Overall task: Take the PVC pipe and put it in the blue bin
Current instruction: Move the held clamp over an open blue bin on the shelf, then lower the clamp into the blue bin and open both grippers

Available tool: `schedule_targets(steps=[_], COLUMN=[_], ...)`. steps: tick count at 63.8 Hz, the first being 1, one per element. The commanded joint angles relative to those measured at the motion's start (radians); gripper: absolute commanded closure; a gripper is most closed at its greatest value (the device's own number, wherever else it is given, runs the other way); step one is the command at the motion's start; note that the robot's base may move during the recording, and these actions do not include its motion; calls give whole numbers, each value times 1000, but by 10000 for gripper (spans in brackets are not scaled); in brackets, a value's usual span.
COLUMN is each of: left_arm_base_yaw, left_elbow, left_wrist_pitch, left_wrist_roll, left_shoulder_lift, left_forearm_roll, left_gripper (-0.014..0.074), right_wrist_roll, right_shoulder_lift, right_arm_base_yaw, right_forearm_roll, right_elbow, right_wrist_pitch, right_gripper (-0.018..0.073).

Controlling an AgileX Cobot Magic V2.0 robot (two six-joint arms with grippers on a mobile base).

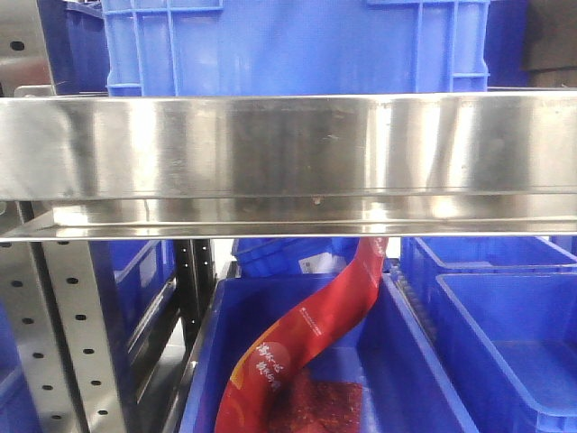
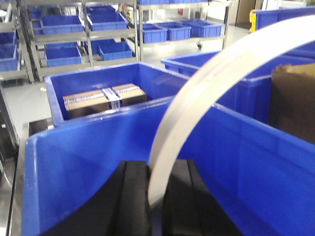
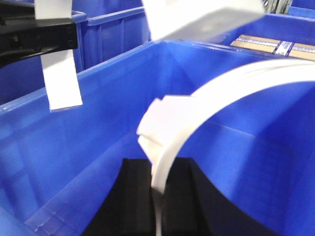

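Note:
In the left wrist view my left gripper point(image 2: 156, 164) is shut on a white curved PVC pipe point(image 2: 206, 83) that arcs up to the right over a blue bin point(image 2: 88, 162). The right wrist view shows my right gripper point(image 3: 158, 164) shut on a white curved PVC pipe point(image 3: 211, 93) with a folded tab near the fingers, inside a blue bin point(image 3: 98, 113). At that view's upper left, a black gripper point(image 3: 44, 37) pinches a flat white strip point(image 3: 61, 83) that hangs down. Whether these are one piece I cannot tell. No gripper shows in the front view.
A neighbouring blue bin holds a taped cardboard box point(image 2: 103, 98), and brown cardboard point(image 2: 293, 103) stands at the right. Racks of blue bins point(image 2: 74, 29) fill the background. In the front view a steel shelf edge point(image 1: 288, 153) crosses above bins and a red packet point(image 1: 306, 334).

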Motion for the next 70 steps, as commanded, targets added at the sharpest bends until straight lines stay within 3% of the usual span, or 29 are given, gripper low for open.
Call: schedule_targets(steps=[1, 9, 21, 27, 35, 63, 70], left_arm_base_yaw=[-8, -8, -8, -8, -8, -8, -8], left_elbow=[-14, -14, -14, -14, -14, -14, -14], left_wrist_pitch=[-12, 9, 53, 55, 57, 66, 90], left_wrist_roll=[2, 2, 2, 2, 2, 2, 2], left_shoulder_lift=[-1, 1, 1, 1, 1, -28, -28], left_forearm_roll=[-20, -34, -36, -36, -36, -36, -36], left_gripper=[707, 688, 443, 365, 331, 332, 384], right_wrist_roll=[-6, -6, -6, -6, -6, -6, -6], right_shoulder_lift=[-4, -4, -4, -4, -4, -12, 0], right_arm_base_yaw=[2, 2, 2, 2, 2, 2, 2], right_forearm_roll=[6, 6, 6, 6, 6, 6, 6], right_elbow=[-13, -13, -13, -13, -13, -34, -34], right_wrist_pitch=[-15, -8, -3, -3, -3, -4, 0], right_gripper=[727, 677, 393, 333, 336, 336, 375])
